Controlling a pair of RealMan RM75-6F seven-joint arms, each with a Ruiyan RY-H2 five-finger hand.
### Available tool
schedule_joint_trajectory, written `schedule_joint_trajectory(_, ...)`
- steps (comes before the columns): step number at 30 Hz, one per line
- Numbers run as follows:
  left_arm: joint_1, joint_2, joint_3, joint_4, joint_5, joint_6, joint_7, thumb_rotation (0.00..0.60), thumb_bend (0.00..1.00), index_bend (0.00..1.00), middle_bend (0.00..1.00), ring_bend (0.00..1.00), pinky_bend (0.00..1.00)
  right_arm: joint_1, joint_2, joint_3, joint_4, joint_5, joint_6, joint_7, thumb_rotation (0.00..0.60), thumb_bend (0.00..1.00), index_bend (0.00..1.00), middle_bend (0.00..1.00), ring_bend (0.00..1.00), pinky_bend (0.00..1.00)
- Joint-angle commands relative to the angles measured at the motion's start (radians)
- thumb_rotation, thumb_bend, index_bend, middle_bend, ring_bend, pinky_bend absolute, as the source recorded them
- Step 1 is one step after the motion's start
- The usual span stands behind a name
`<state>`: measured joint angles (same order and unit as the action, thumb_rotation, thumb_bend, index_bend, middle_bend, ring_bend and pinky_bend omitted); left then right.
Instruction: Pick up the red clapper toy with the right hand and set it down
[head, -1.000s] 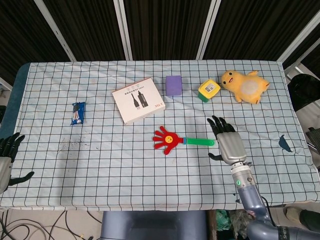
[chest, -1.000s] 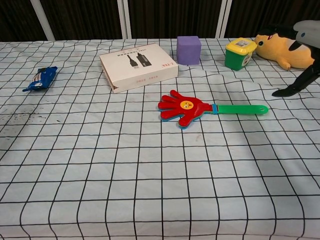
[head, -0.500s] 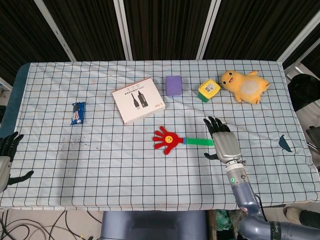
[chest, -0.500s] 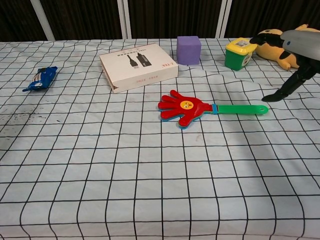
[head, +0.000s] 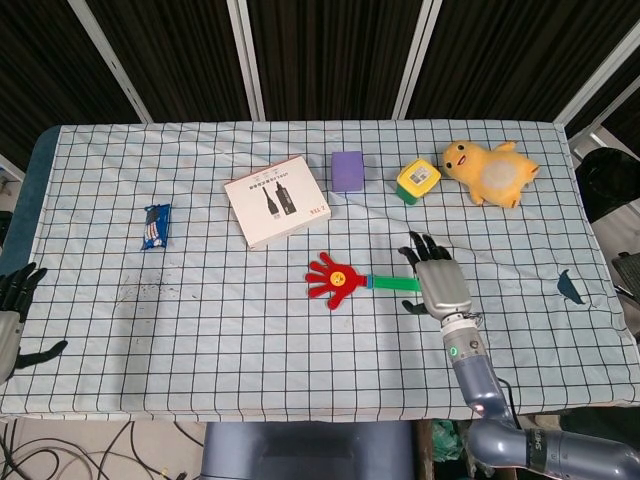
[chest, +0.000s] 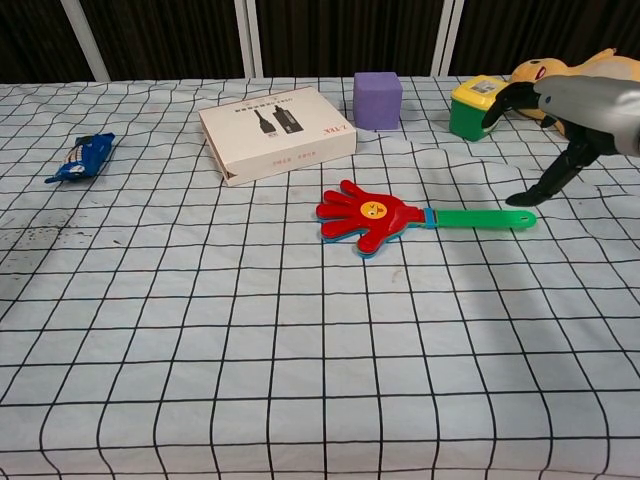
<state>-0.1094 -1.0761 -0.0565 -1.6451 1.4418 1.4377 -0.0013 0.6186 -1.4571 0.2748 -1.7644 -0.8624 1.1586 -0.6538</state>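
right hand (head: 437, 283): fingers apart, empty, over green handle end | red clapper toy (chest: 372, 216) flat on bench | risk: thin handle skids away (low profile)

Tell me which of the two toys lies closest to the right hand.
The red clapper toy: its green handle ends beside the right hand. The yellow plush sits farther back.
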Motion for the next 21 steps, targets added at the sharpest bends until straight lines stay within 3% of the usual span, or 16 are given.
schedule_joint_trajectory(1,-0.001,0.001,-0.003,-0.002,-0.006,-0.002,-0.003,0.600,0.00,0.00,0.00,0.00,0.00,0.026,-0.026,0.004,0.029,0.029,-0.011,-0.023,0.600,0.13,0.27,0.00,0.00,0.15)
schedule_joint_trajectory(21,-0.009,0.015,-0.013,-0.020,-0.032,-0.029,-0.047,0.600,0.00,0.00,0.00,0.00,0.00,0.161,-0.205,0.038,0.236,0.198,-0.089,-0.020,0.600,0.19,0.33,0.00,0.00,0.15)
